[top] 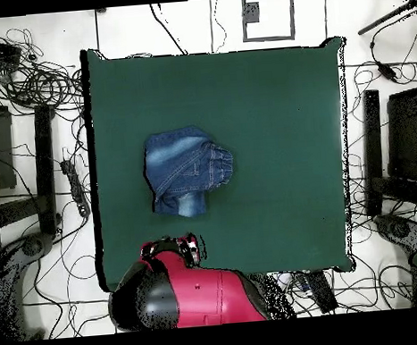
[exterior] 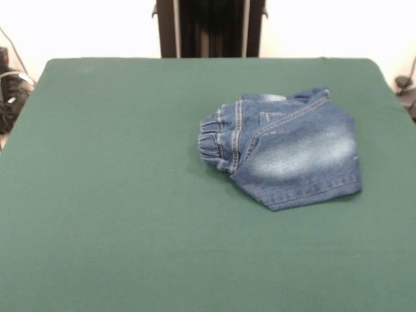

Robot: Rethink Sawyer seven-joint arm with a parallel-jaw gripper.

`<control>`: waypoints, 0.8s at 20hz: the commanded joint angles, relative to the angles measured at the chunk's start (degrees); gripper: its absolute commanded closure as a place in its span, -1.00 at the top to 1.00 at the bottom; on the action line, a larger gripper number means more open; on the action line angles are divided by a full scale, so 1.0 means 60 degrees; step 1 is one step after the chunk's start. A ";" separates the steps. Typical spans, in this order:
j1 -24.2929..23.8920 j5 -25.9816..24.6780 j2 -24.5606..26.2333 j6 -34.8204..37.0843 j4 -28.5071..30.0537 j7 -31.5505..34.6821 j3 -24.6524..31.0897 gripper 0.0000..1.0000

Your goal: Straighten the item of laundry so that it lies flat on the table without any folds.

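The small blue denim jeans lie bunched and folded over on themselves on the green table, right of centre in the front view. The gathered elastic waistband points left there, and a faded whitish patch faces up. In the overhead view the jeans lie left of centre on the table. The red and black arm is drawn back at the table's bottom edge, and its gripper end is just short of the jeans, apart from them. The front view shows no gripper.
The robot's dark pedestal stands behind the table's far edge. Cables and black stands lie on the floor around the table on both sides. Green cloth lies bare around the jeans on all sides.
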 commanded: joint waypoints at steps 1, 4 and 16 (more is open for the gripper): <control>0.0262 0.0155 0.0764 -0.0500 0.0178 0.2206 0.0172 1.00; 0.0240 0.0172 0.0868 -0.0594 0.0167 0.2188 0.0186 1.00; 0.0229 0.0208 0.1221 -0.1059 0.0250 0.2226 0.0234 1.00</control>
